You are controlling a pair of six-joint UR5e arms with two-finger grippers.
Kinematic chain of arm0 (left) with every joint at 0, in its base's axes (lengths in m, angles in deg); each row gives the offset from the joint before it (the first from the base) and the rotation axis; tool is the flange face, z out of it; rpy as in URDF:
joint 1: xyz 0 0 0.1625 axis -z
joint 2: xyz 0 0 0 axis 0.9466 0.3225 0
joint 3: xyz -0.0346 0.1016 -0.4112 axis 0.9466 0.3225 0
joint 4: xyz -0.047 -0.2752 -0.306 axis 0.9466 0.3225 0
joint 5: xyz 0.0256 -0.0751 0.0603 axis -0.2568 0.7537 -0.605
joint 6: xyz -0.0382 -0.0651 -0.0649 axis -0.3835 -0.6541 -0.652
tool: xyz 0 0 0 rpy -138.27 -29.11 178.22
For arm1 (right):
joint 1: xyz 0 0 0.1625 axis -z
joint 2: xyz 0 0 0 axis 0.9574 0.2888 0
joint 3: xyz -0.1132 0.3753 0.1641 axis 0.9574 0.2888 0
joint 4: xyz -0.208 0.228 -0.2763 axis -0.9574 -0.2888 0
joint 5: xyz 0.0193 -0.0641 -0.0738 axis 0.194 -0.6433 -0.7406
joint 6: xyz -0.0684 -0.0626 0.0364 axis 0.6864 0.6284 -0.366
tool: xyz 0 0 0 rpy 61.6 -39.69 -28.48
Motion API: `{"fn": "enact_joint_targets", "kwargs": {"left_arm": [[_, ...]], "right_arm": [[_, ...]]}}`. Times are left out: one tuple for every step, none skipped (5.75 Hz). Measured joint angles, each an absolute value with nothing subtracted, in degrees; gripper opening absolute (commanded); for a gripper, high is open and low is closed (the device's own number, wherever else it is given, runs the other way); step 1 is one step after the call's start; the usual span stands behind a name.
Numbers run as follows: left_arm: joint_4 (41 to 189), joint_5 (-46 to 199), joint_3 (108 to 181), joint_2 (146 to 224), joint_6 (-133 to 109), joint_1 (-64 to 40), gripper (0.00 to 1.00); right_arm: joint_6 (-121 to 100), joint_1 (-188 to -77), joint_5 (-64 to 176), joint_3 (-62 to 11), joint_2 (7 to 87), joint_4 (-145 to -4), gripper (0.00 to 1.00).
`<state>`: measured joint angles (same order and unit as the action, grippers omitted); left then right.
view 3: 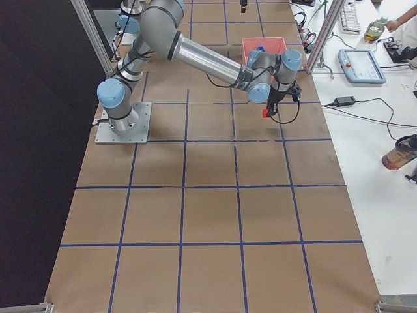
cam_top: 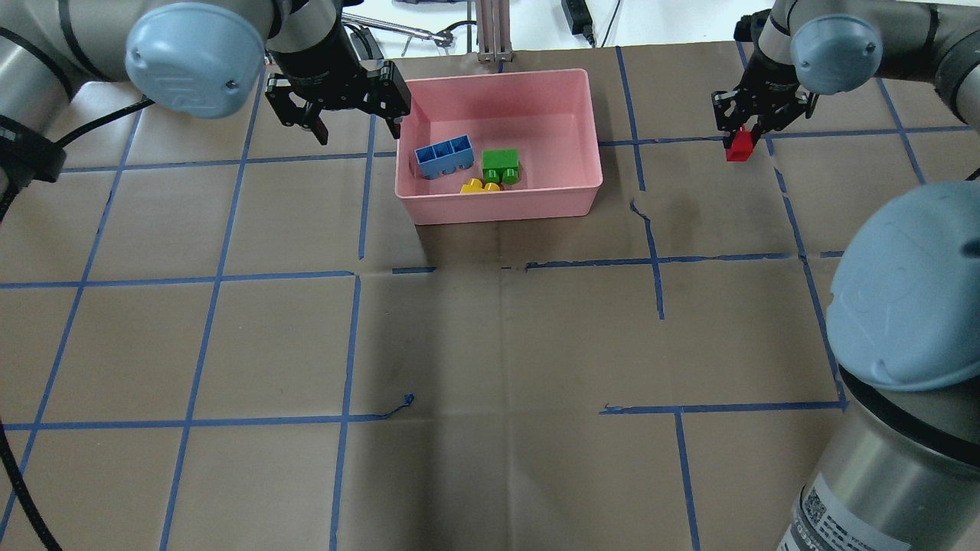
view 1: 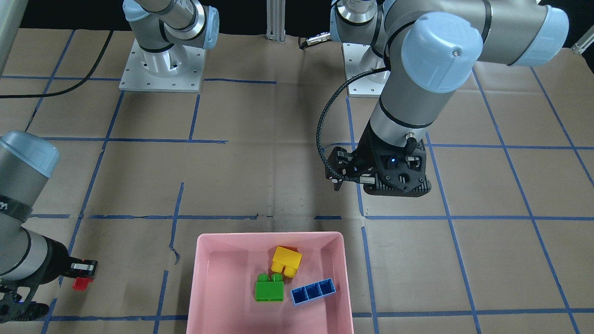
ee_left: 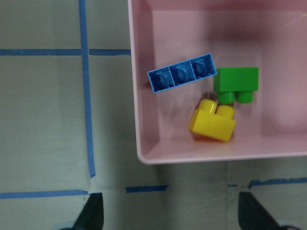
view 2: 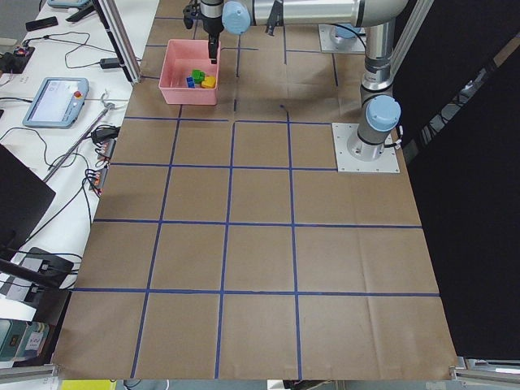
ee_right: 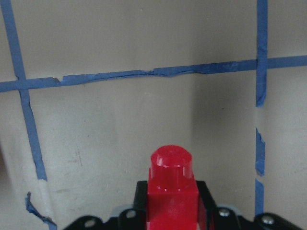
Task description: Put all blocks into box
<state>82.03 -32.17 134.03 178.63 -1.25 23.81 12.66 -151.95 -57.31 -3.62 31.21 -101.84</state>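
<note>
The pink box (cam_top: 570,191) stands at the far middle of the table and holds the blue brick (cam_top: 443,157), the green brick (cam_top: 501,164) and the yellow brick (cam_top: 478,186). They also show in the front view: blue brick (view 1: 314,292), green brick (view 1: 269,289), yellow brick (view 1: 286,260), box (view 1: 204,287). My left gripper (cam_top: 357,125) is open and empty, above the table by the box's left wall. My right gripper (cam_top: 741,136) is shut on the red brick (cam_top: 739,145), held above the table to the right of the box. The red brick (ee_right: 172,191) fills the right wrist view's lower middle.
Brown paper with blue tape grid lines (cam_top: 490,268) covers the table. The two arm bases (view 1: 160,69) stand at the robot's side. Beyond the table's far edge lie cables and a tablet (view 2: 55,101).
</note>
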Motion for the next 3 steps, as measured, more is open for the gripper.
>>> {"fn": "enact_joint_targets", "kwargs": {"left_arm": [[85.67, -34.32, 134.72, 174.76, 0.25, 22.86, 0.99], [86.62, -36.63, 135.71, 172.10, 0.51, 22.44, 0.99], [85.36, -36.97, 136.96, 170.51, 0.41, 22.33, 0.99]], "right_arm": [[11.82, -152.43, -57.06, 1.89, 31.25, -96.12, 0.25], [9.51, -153.94, -56.44, 7.03, 31.27, -90.92, 0.25], [4.58, -157.14, -55.62, 9.75, 31.26, -88.59, 0.25]]}}
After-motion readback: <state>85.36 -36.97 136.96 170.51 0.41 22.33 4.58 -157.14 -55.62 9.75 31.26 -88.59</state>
